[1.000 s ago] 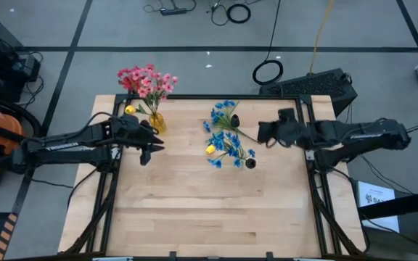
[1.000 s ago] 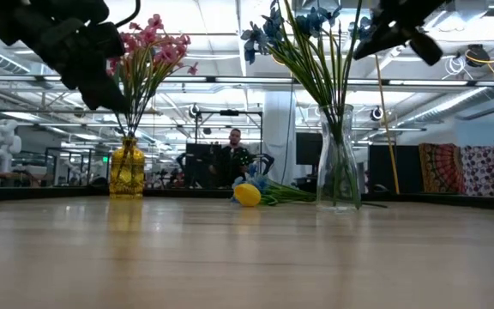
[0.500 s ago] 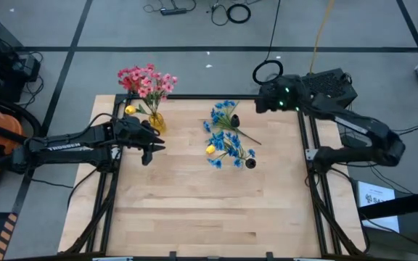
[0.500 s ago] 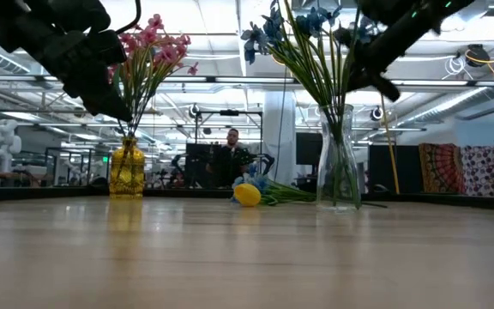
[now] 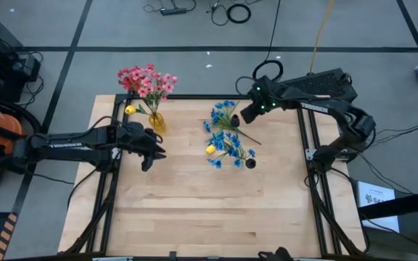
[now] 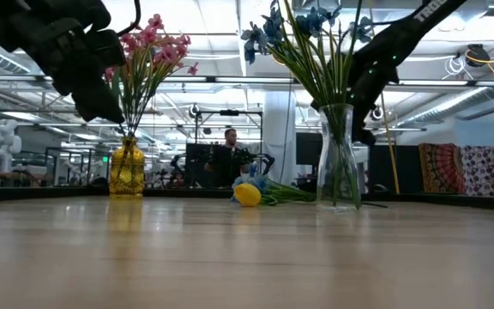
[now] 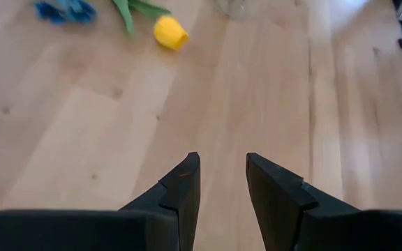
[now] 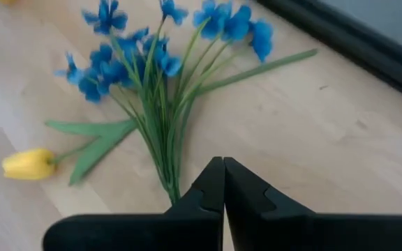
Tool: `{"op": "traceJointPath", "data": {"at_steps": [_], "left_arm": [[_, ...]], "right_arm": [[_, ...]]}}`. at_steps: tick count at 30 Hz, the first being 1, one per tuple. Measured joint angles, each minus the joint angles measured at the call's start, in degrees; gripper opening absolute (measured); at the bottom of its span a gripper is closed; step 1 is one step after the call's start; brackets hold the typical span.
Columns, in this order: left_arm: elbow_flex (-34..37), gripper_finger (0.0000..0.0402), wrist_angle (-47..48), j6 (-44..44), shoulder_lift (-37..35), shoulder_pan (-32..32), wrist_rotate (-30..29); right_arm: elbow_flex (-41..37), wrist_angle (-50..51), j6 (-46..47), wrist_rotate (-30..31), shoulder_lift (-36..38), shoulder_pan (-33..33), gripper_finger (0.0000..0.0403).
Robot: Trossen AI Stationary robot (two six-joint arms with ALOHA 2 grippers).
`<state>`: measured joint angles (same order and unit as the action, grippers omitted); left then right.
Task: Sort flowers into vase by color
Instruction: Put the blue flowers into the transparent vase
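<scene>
Pink flowers stand in a yellow vase at the table's far left. Blue flowers stand in a clear vase near the middle. A blue sprig lies flat on the table, and a yellow bud lies beside it. My right gripper is shut and hangs above the sprig's stem end; the low view shows it off the table, behind the clear vase. My left gripper is open over bare wood, near the yellow vase. A second yellow bud leans out of the yellow vase.
A dark bud shows beside the blue cluster. The table's black frame runs along its edges. Bare wood fills the near half. Cables and a dark box lie on the floor beyond the far edge.
My right arm has swung from the table's right edge out over the far edge, then in toward the middle. Its gripper has come down behind the clear vase, over the blue sprig lying on the table.
</scene>
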<state>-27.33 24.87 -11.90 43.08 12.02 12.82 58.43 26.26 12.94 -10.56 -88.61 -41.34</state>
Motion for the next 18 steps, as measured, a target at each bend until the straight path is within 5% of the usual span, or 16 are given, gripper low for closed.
{"op": "traceJointPath", "data": {"at_steps": [14,18], "left_arm": [[0.0,0.0122,-1.99,-7.31,5.98,-12.36,-8.63],[0.0,0.0122,-2.2,-7.32,5.95,-12.51,-11.04]], "right_arm": [[0.01,-2.31,-7.6,0.45,-5.56,4.24,0.0035],[0.02,-3.01,-12.12,6.85,-6.06,7.44,0.0071]]}}
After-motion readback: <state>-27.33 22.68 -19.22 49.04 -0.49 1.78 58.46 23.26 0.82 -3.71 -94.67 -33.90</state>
